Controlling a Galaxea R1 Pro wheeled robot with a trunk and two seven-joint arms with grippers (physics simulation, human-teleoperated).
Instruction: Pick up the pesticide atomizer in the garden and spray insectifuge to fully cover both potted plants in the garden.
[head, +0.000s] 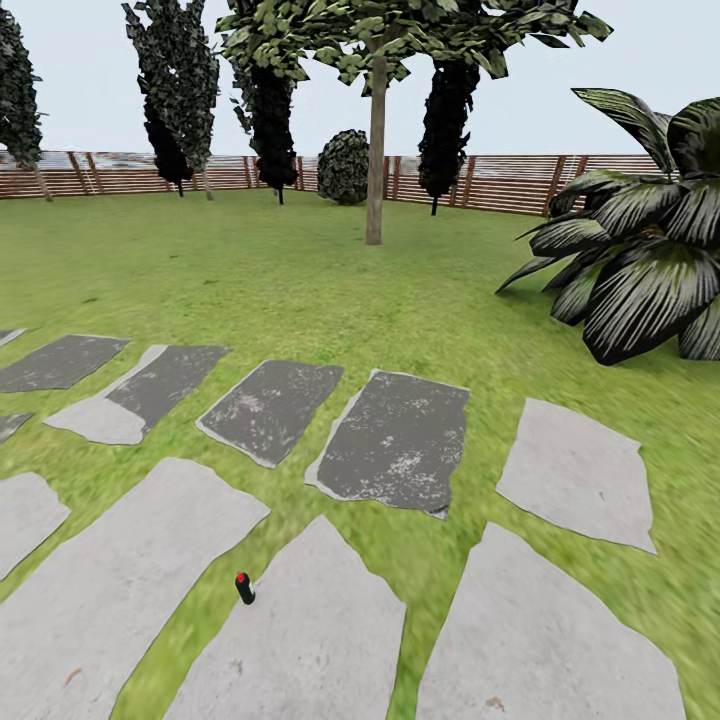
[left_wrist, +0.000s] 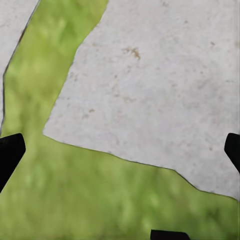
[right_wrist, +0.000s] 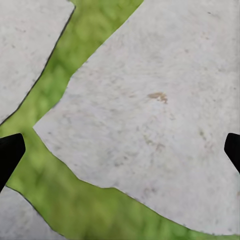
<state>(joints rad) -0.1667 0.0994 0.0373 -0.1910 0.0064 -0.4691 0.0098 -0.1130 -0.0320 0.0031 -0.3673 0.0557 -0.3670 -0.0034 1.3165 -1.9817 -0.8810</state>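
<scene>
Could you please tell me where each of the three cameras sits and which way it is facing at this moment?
Head view: on the robot's head, looking forward and down over stepping stones, lawn, trees and the fence; a small black, red-tipped object stands near.
Left wrist view: by the left hand, facing down at a pale stone and grass; dark fingertips at the edges.
Right wrist view: by the right hand, facing down likewise; fingertips apart.
Shared: both wrist views show pale stones edged by grass.

You're facing a green lawn (head: 300, 270) laid with flat grey and white stepping stones (head: 395, 440), a small dark object with a red tip (head: 244, 588) standing on one pale stone.
</scene>
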